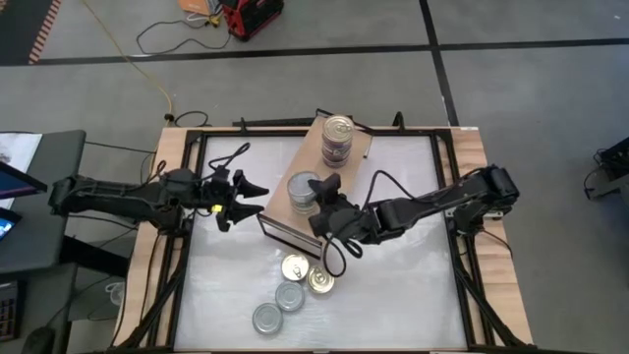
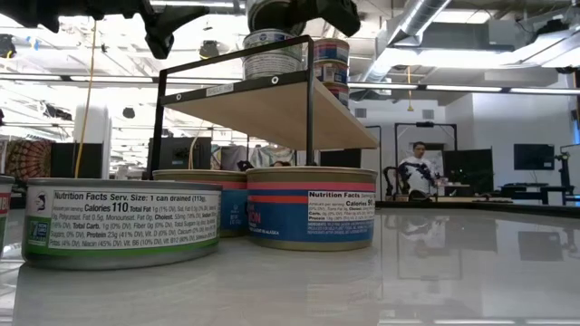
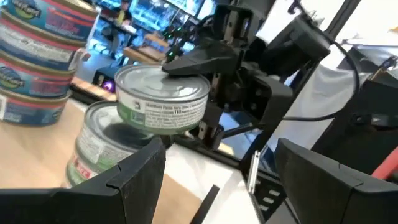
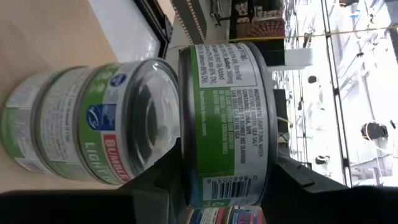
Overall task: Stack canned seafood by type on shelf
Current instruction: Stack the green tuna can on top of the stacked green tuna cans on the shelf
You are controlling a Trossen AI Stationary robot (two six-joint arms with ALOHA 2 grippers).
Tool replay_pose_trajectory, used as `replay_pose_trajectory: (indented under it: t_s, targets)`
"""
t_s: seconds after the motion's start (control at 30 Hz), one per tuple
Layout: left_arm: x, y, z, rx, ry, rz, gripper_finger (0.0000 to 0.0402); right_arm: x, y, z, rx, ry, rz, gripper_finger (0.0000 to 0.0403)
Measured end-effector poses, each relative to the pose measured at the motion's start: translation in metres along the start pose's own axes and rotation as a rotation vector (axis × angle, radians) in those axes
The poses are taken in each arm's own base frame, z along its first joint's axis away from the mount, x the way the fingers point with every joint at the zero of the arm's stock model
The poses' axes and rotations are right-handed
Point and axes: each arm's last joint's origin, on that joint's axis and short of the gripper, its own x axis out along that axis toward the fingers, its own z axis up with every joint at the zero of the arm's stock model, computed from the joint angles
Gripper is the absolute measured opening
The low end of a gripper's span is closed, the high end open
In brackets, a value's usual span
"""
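On the light wooden shelf at frame centre, the right gripper holds a green-labelled silver tin above the green-labelled stack. Centre it before lowering. The left gripper, centre-left, waits wide.

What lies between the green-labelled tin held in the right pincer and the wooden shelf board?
The stack of green-labelled silver-lidded tins lies between the held tin and the light wooden shelf board; the left wrist view shows it, with the right pincer gripping the tin.

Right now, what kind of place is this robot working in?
Probably a robotics lab or workshop rather than a shop or kitchen. The table stands on a bare concrete floor with loose cables; exposed ducts run overhead, and a person sits among monitors in the background.
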Motion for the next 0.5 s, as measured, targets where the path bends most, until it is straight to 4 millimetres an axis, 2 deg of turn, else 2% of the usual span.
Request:
replay_pose_trajectory:
  t_s: [0.13,0.3,0.5]
  targets:
    - [0.009,0.000,0.007,0.030,0.051,0.039,0.0287,0.000,0.000,0.000,-0.005,-0.006,0.007,0.0177]
    - [0.023,-0.004,0.017,0.079,0.098,0.061,0.0287,0.003,0.002,-0.001,-0.017,-0.042,0.047,0.0202]
    - [0.029,-0.005,0.019,0.088,0.113,0.069,0.0287,-0.002,0.006,0.001,-0.022,-0.068,0.072,0.0229]
